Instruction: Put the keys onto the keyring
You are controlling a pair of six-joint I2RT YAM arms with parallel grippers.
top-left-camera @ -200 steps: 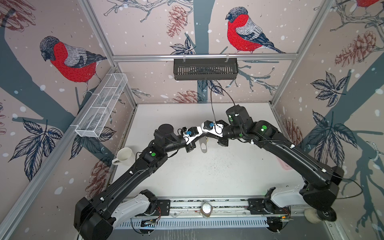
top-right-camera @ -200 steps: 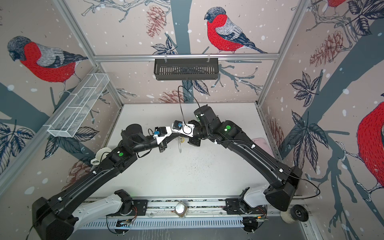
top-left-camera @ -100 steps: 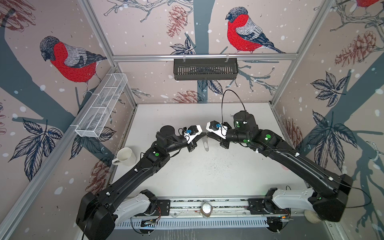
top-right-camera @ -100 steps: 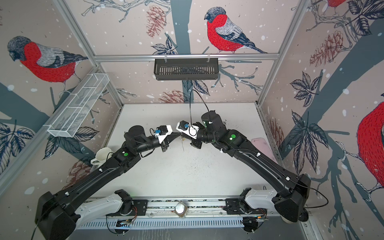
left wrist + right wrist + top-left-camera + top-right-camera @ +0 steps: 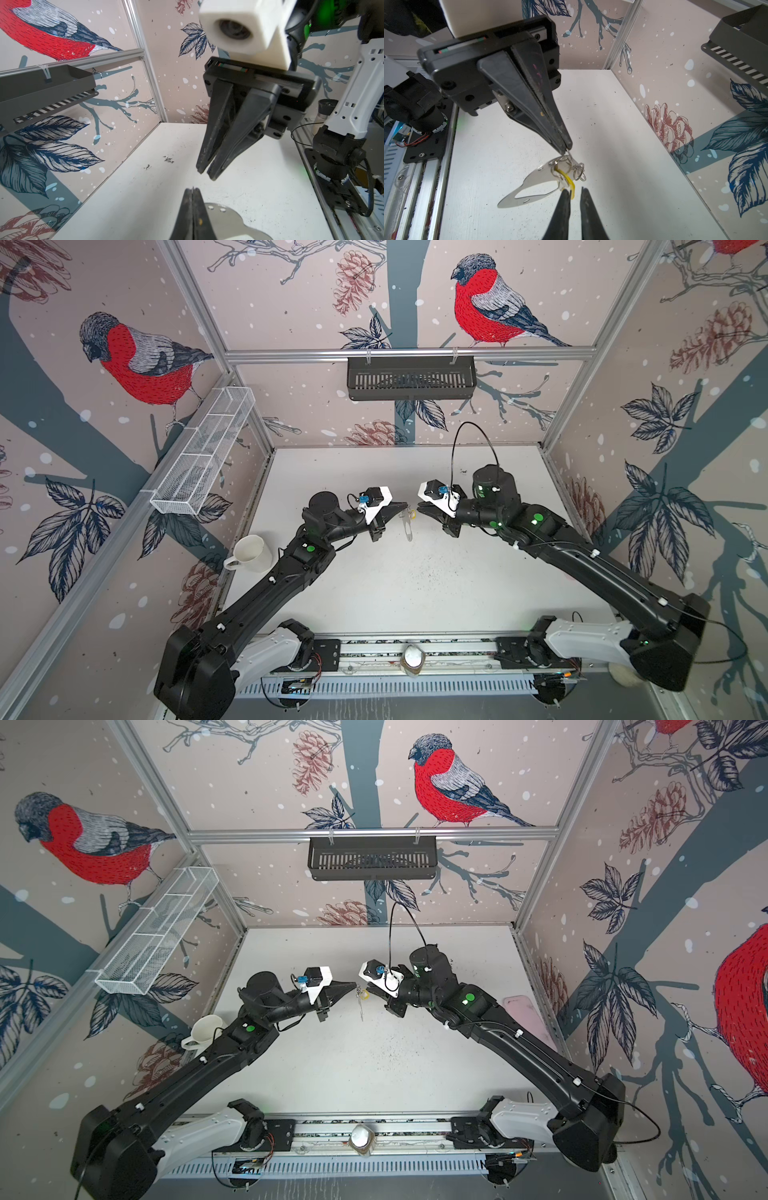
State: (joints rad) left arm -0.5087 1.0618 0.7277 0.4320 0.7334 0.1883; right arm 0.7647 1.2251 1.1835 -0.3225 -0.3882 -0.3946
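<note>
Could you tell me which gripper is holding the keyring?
The left gripper: shut on the keyring, which hangs from it; the right gripper has its jaws apart.

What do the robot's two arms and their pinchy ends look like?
Both arms are black with little green dots and white base sections. Each tool, left and right, has two long black pointed fingers and a white boxy camera on top. A thin black cable loops over the right arm.

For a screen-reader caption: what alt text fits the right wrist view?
The closed left pincer holds the metal keyring up by a small ring, above the white table. The yellow-tagged keys hang on it, just ahead of the slightly open right pincer.
</note>
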